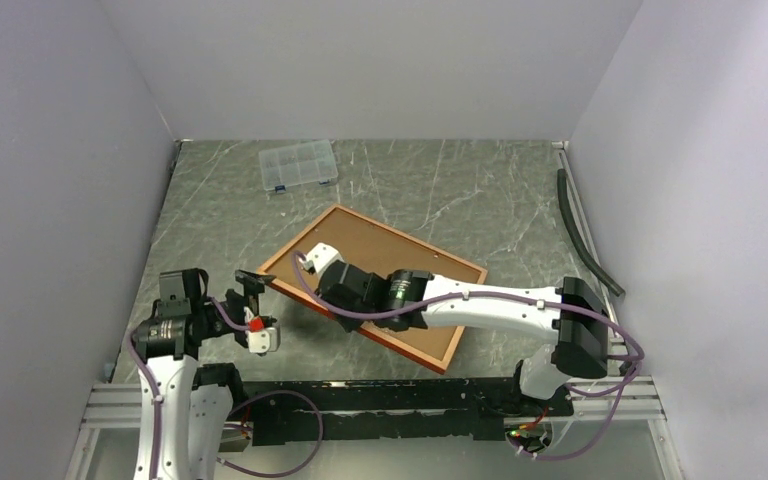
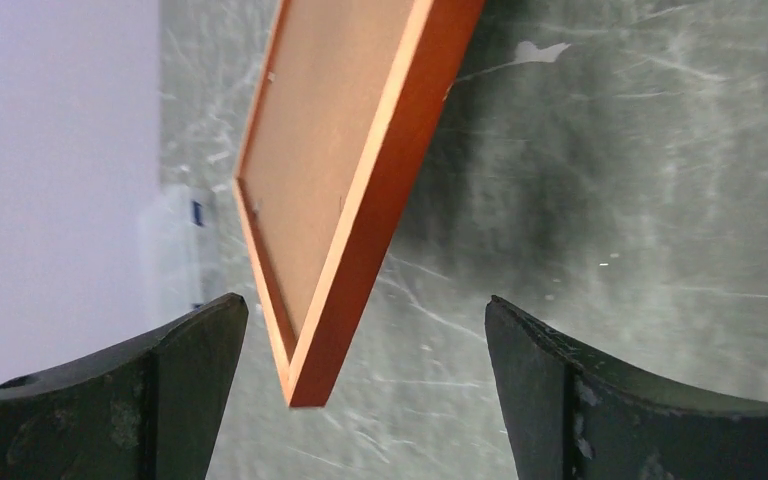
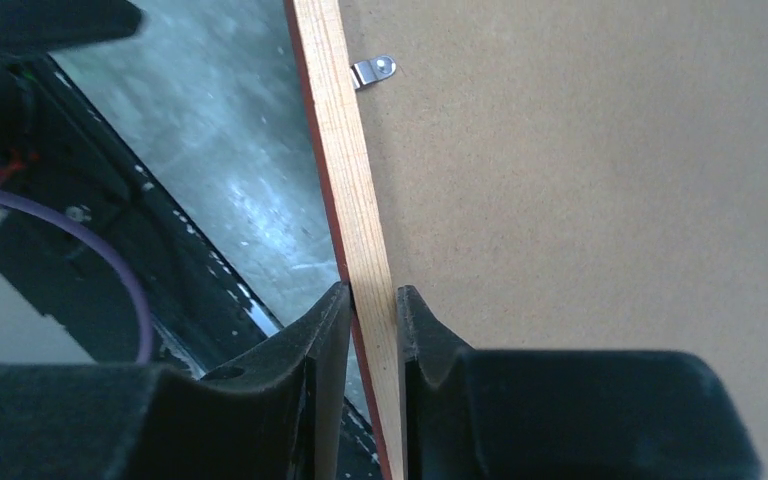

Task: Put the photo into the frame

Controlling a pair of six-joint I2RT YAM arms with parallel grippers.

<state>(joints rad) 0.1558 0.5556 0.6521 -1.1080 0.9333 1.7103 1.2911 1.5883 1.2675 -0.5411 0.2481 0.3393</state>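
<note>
Right wrist view: right hand [image 3: 371, 305] is pinched onto the frame [image 3: 332, 140] rail, which runs straight ahead from it, backing board [image 3: 580, 200] facing up. Left hand [image 2: 365, 315] hangs wide apart, with a frame corner just ahead in its gap. No photo in sight.

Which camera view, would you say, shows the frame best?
The top external view: nearly the whole frame, back up, under the right arm. Left wrist shows one corner; right wrist shows the edge gripped by the right gripper and part of the backing board.
</note>
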